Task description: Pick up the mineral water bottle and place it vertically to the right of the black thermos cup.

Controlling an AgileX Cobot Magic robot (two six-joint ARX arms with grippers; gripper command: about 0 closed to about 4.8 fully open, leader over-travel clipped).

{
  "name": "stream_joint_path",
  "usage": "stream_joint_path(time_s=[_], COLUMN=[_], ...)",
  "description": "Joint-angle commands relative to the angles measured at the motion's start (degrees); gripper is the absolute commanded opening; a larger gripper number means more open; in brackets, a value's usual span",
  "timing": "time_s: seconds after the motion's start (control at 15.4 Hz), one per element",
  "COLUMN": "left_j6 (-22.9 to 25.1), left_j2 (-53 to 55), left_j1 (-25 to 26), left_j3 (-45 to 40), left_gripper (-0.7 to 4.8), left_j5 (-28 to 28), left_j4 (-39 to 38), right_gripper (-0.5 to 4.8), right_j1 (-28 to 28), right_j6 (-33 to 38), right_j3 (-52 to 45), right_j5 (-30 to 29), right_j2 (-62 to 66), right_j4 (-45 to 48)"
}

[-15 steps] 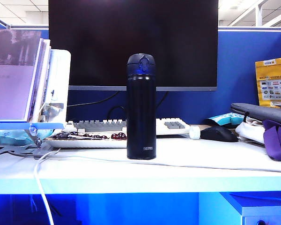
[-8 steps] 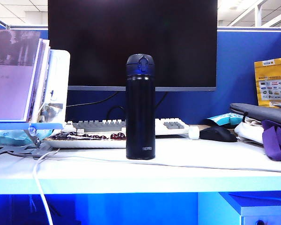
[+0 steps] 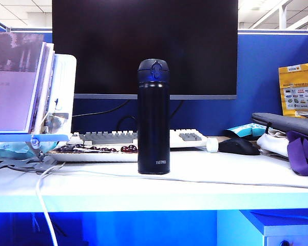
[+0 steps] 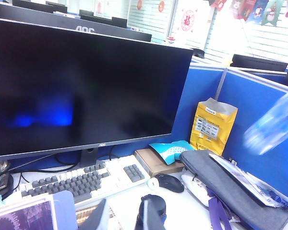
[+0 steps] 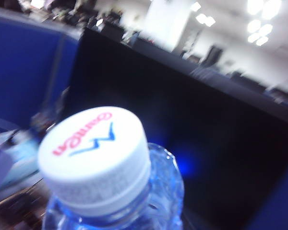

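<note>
R pincer holds ribbed-cap water bottle (image 5: 98,163), L pincer (image 4: 121,221) away from matte thermos (image 3: 153,117)

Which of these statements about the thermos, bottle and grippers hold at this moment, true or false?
1. The black thermos cup stands upright on the desk. True.
2. The mineral water bottle stands on the desk beside the thermos. False: the mineral water bottle is in the air, blurred in the left wrist view.
3. The bottle's white cap is on. True.
4. The left gripper and right gripper show wide-open jaws. False: neither wrist view shows jaws clearly.
5. A mouse lies left of the thermos. False: the mouse lies to its right.
</note>
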Motion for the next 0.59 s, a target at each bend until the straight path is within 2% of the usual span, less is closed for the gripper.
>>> stream_joint_path(time_s=[0.07, 0.13, 0.33, 0.59], left_j6=[0.2, 0.1, 0.2, 0.1], left_j2=[-0.1, -0.1, -0.1, -0.1], left_j1=[0.1, 0.1, 0.1, 0.1], left_j3=[0.1, 0.1, 0.1, 0.1], left_gripper=[1.11, 1.11, 1.11, 1.11], left_j5=[0.0, 0.0, 0.0, 0.0], left_j4=[0.5, 0.5, 0.4, 0.4], right_gripper=[2.01, 2.01, 1.99, 1.98], right_j1=[-0.1, -0.1, -1.4, -3.5], right_j6=[5.3, 6.1, 8.0, 17.3], right_j3=[-9.7, -14.7, -23.1, -31.7], right_j5=[-0.7, -0.2, -0.1, -0.3], right_j2=[-0.4, -0.4, -0.2, 1.3], right_j4=[15.6, 20.9, 29.5, 38.7])
